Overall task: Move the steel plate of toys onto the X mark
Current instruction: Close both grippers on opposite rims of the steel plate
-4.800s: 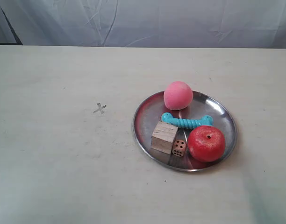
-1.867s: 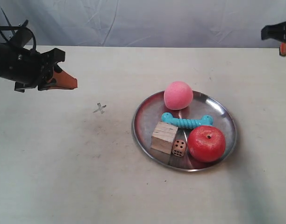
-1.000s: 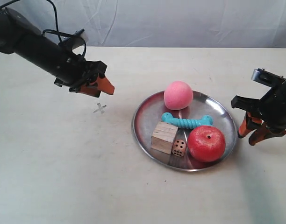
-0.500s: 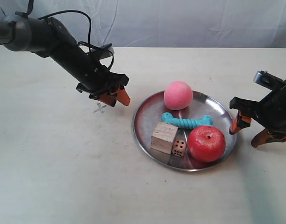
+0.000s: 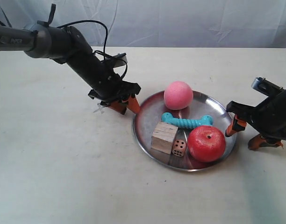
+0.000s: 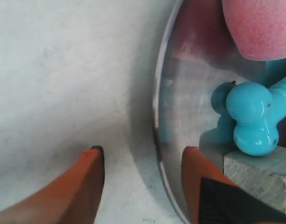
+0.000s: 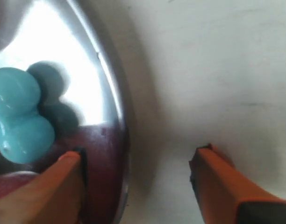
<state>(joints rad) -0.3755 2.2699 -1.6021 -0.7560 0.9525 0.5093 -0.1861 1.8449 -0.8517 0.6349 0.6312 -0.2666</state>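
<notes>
The steel plate (image 5: pixel 145 122) lies right of the table's middle. It holds a pink ball (image 5: pixel 178 95), a teal bone (image 5: pixel 186 122), a wooden cube (image 5: pixel 164 136), a die (image 5: pixel 179 147) and a red apple (image 5: pixel 206 143). My left gripper (image 5: pixel 129 110) is open at the plate's left edge. In the left wrist view the rim (image 6: pixel 157 135) runs between its orange fingers (image 6: pixel 87 184), one inside and one outside. My right gripper (image 5: pixel 239 140) is open at the opposite edge, and the rim (image 7: pixel 118 114) passes between its fingers (image 7: pixel 213 182). The X mark (image 5: pixel 98 111) shows partly, just behind the left gripper.
A grey cloth backdrop (image 5: pixel 180 21) hangs behind the table's far edge. The left arm (image 5: pixel 63 44) reaches in from the upper left with a black cable looped over it. Bare tabletop (image 5: pixel 63 177) lies in front of the plate and to its left.
The left gripper has moved right, past the X mark, to straddle the plate's left rim. The right gripper has shifted slightly closer to the plate's right rim. The plate and toys have not moved.
</notes>
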